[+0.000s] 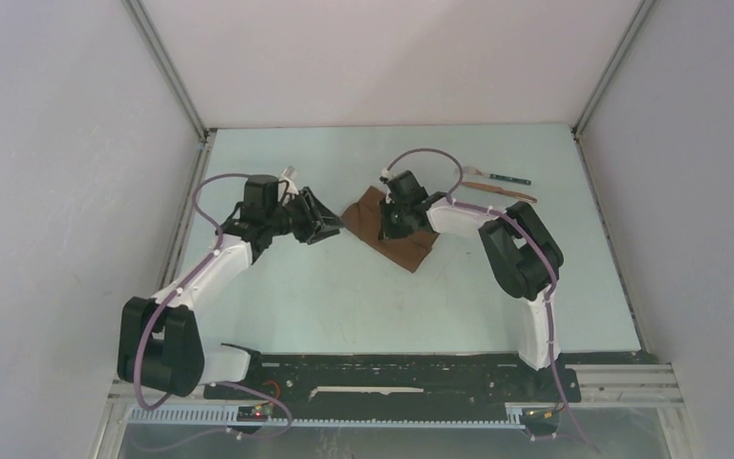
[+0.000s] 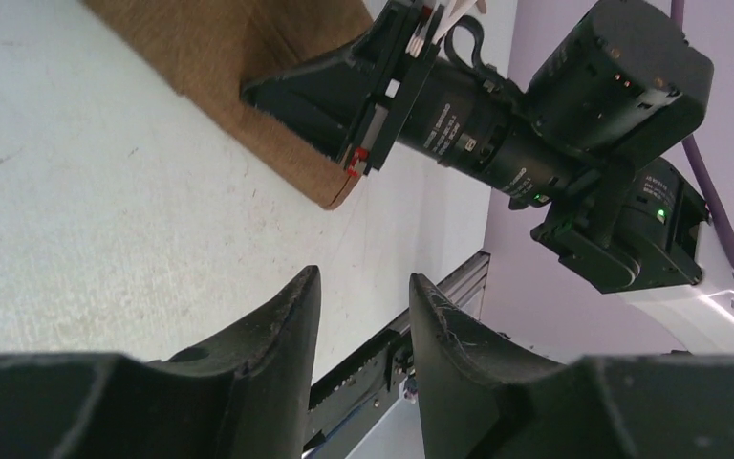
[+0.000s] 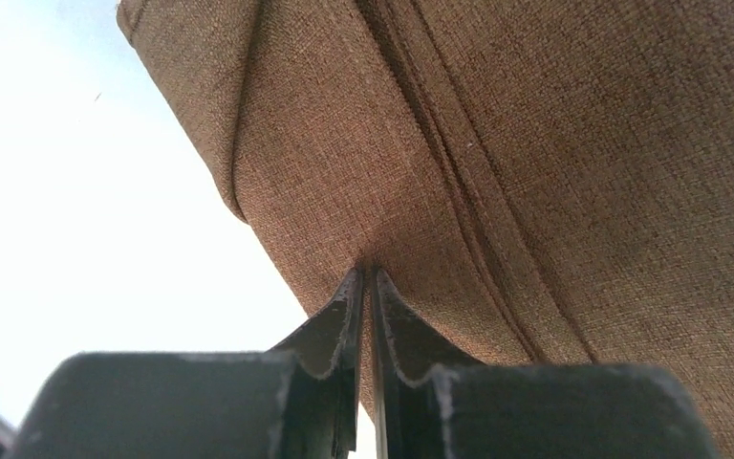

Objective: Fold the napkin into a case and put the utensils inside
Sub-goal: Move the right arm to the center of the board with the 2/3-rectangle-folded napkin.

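My right gripper (image 3: 365,277) sits nearest, its black jaws pressed almost together on a pinched ridge of the soft dark-brown woven napkin (image 3: 535,143). That cloth lies partly folded in the middle of the pale table (image 1: 344,296). My left gripper (image 2: 363,287) hangs just left of it, jaws moderately apart, holding nothing. The two slim utensils (image 1: 508,180), one teal-handled and one reddish-brown, lie beyond to the right, clear of the cloth.

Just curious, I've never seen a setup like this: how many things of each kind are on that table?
Robot arms: 2 (left arm, right arm)
Brown napkin: 1
Utensils: 2 (teal-handled utensil, reddish-brown stick)
Total: 5
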`<state>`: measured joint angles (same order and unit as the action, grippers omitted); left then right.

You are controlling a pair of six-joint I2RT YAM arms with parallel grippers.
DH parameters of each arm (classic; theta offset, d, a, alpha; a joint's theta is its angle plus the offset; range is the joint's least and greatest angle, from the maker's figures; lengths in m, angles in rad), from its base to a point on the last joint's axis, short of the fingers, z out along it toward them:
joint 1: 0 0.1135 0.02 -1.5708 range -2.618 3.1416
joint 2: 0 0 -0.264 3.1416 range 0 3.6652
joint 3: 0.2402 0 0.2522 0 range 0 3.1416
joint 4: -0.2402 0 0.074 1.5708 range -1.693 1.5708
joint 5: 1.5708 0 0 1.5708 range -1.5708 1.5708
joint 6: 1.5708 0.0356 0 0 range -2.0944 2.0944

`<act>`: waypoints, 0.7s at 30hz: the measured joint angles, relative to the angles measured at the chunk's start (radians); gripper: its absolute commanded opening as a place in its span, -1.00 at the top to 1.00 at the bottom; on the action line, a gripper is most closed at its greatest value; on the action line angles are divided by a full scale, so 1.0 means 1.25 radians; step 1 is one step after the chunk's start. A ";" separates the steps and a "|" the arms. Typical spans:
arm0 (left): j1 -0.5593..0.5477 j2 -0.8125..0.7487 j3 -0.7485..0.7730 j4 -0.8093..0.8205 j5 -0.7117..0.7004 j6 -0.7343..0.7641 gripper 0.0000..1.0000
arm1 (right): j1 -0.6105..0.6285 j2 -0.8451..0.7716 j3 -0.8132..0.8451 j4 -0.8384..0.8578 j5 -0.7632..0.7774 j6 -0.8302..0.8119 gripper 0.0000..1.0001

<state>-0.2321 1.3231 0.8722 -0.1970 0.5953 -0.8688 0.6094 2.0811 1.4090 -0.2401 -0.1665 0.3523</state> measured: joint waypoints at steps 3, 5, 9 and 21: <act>0.000 -0.042 -0.036 0.001 -0.005 0.005 0.13 | 0.033 -0.029 -0.051 0.021 -0.029 0.056 0.74; 0.000 -0.067 -0.063 0.001 -0.008 0.005 0.13 | 0.058 -0.038 -0.066 0.023 -0.039 0.088 0.74; 0.000 -0.101 -0.115 0.002 -0.009 0.004 0.13 | 0.124 -0.055 -0.094 0.030 -0.049 0.187 0.68; 0.000 -0.066 -0.152 0.055 -0.028 -0.009 0.13 | 0.166 -0.256 -0.141 0.018 -0.107 0.219 -0.10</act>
<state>-0.2325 1.2404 0.6827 -0.1280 0.5602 -0.8803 0.8173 1.7615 1.2331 -0.2173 -0.2996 0.6254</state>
